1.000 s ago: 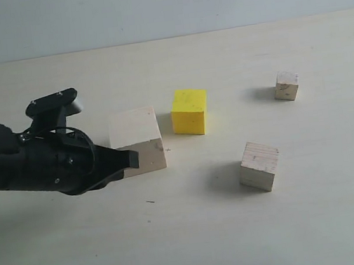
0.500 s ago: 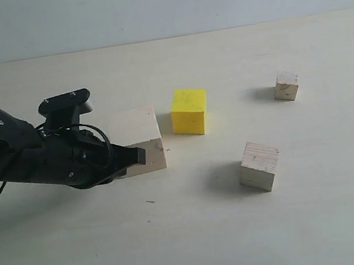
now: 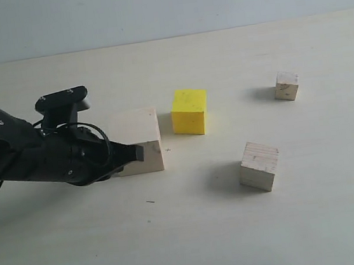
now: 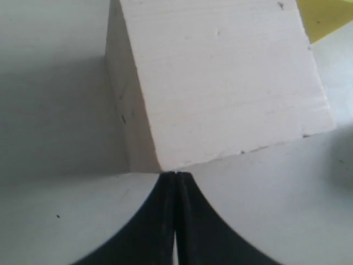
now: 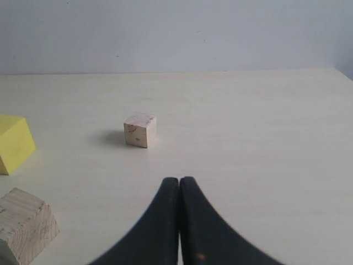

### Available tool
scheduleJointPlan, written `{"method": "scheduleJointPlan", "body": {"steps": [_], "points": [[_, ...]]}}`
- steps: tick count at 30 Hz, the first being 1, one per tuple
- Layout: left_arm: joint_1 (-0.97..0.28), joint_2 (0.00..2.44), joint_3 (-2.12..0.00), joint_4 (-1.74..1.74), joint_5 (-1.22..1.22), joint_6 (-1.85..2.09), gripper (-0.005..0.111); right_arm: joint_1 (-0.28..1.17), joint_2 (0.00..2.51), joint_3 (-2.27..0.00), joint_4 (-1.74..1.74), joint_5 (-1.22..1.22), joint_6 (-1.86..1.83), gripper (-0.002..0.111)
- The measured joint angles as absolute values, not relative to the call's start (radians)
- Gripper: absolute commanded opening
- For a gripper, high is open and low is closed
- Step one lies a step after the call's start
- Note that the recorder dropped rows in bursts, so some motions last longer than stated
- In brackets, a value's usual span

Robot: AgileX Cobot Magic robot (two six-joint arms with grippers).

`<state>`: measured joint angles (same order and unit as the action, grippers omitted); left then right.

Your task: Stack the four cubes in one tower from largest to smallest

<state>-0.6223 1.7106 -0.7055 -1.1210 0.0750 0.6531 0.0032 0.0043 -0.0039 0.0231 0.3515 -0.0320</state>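
Observation:
The large pale wooden cube [image 3: 138, 138] [image 4: 220, 77] rests on the table left of centre. My left gripper [image 3: 139, 153] [image 4: 175, 174] is shut and empty, its tip touching the cube's lower near corner. Just right of that cube stands the bright yellow cube [image 3: 190, 110] [image 4: 325, 16] [image 5: 14, 142]. The medium cube with grain lines [image 3: 259, 165] [image 5: 25, 229] lies nearer the front, on the right. At the far right sits the small pale cube [image 3: 286, 85] [image 5: 140, 130]. My right gripper [image 5: 180, 180] is shut on nothing, hanging well short of the small cube, and is not in the exterior view.
The cubes lie apart on a pale table [image 3: 195, 233]. A light wall [image 3: 162, 6] closes off the far edge. The black left arm [image 3: 32, 155] reaches in from the left side.
My left gripper has pushed in against the large cube's near corner. The cube has turned slightly and shifted a little left. The other cubes have stayed put.

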Motion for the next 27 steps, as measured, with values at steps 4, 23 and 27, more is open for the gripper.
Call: {"method": "scheduleJointPlan", "body": {"steps": [4, 23, 27], "points": [[-0.622, 1.658, -0.705, -1.103, 0.114, 0.653, 0.000, 0.003, 0.004, -0.004, 0.023, 0.351, -0.032, 0.000], [-0.622, 0.857, -0.567, -1.012, 0.007, 0.653, 0.000, 0.003, 0.004, -0.004, 0.175, -0.435, -0.017, 0.000], [-0.622, 0.837, -0.567, -0.997, 0.014, 0.653, 0.000, 0.003, 0.004, -0.004, 0.189, -0.611, 0.000, 0.000]]}}
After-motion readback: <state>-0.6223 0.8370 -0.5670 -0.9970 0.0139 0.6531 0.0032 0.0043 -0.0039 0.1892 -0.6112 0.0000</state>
